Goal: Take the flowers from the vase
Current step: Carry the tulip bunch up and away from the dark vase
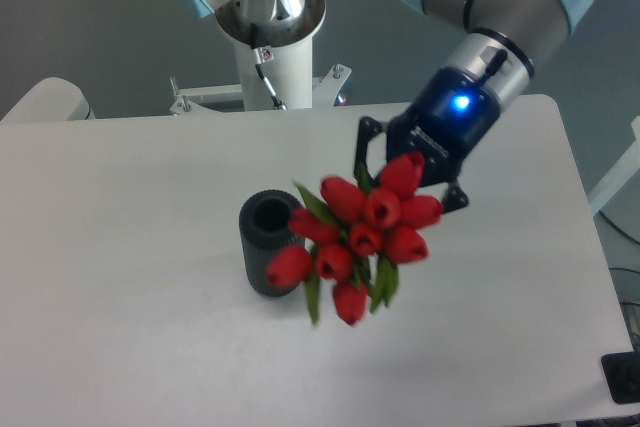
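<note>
The flowers [362, 237], a tight bunch of red tulip buds with green leaves, hang in the air just right of the vase. My gripper [405, 169] is shut on the bunch from behind and above; its fingertips are mostly hidden by the buds. The vase [270, 242] is a dark grey ribbed cylinder standing upright on the white table [120, 247], its round mouth open and empty. The lowest buds overlap the vase's right side in this view.
The arm's white base column [270, 37] stands at the table's far edge behind the vase. The table's right edge [585, 247] lies right of the gripper. A dark object [622, 377] sits off the table's front right corner.
</note>
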You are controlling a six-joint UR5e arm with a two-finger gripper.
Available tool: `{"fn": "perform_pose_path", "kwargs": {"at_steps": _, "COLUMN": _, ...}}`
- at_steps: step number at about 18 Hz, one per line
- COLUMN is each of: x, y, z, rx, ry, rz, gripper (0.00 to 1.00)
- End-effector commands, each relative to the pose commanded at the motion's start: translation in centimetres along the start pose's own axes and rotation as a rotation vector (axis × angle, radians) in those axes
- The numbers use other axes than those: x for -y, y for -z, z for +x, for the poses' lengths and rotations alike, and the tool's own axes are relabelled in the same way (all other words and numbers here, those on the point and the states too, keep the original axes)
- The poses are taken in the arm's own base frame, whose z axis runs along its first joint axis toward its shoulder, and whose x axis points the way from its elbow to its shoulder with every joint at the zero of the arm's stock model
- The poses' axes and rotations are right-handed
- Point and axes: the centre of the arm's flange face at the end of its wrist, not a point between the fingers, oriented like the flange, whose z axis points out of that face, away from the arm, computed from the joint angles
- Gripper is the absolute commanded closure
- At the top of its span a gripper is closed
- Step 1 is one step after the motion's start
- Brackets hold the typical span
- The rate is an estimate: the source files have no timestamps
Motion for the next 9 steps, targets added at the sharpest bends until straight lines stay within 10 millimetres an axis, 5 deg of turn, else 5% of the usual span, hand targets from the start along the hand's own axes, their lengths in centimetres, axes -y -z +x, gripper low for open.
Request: {"fn": "perform_pose_path", "kwargs": {"at_steps": 9, "x": -2.9, "y": -3.2, "z": -4.3, "rx": 0.101, "ry": -0.124, "rz": -0.302, "gripper": 1.0}}
